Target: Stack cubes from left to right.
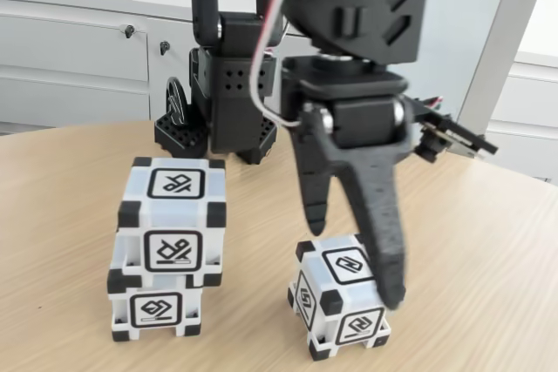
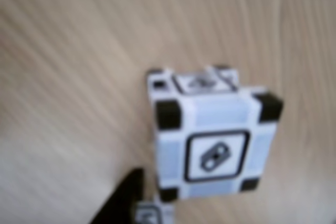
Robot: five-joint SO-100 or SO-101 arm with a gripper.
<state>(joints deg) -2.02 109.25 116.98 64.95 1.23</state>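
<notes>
In the fixed view, two cubes sit stacked [image 1: 170, 246] at the left of the wooden surface [image 1: 488, 259], with open wood between them and the lone cube [image 1: 340, 296] near the front edge. The arm reaches down from above, its fingers [image 1: 353, 259] spread wide, one fingertip [image 1: 390, 289] at the lone cube's right side and the other above its left. The wrist view shows a cube [image 2: 212, 135] blurred.

Wooden table [image 1: 488, 250]: bottom cube [image 1: 155, 307], lone cube [image 1: 340, 295], arm base [image 1: 218, 128].

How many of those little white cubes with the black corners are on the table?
3. In the fixed view, the top cube sits on the bottom cube at the left. The lone cube stands on the table at the right, with the gripper around it.
</notes>
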